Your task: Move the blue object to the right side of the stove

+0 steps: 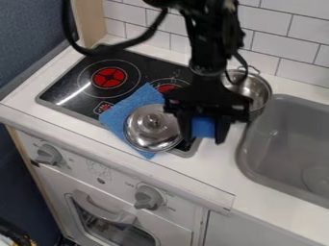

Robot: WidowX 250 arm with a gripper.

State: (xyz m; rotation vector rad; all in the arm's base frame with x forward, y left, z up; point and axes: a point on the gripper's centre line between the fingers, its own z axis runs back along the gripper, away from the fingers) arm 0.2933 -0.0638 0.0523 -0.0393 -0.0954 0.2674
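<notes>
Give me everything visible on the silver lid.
The lid is round, shiny, metal-looking and slightly domed, with a small knob in the middle. It lies knob up on the blue cloth, near the front right corner of the stove. The gripper is close beside it; can't tell if they touch.

Lid (153,128) on cloth (120,114), sink (292,108) at right

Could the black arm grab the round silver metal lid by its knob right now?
Probably not: its black pincer seems to have the small blue object between its fingers. Otherwise the way looks free, the lid lying knob up on the blue cloth.
</notes>
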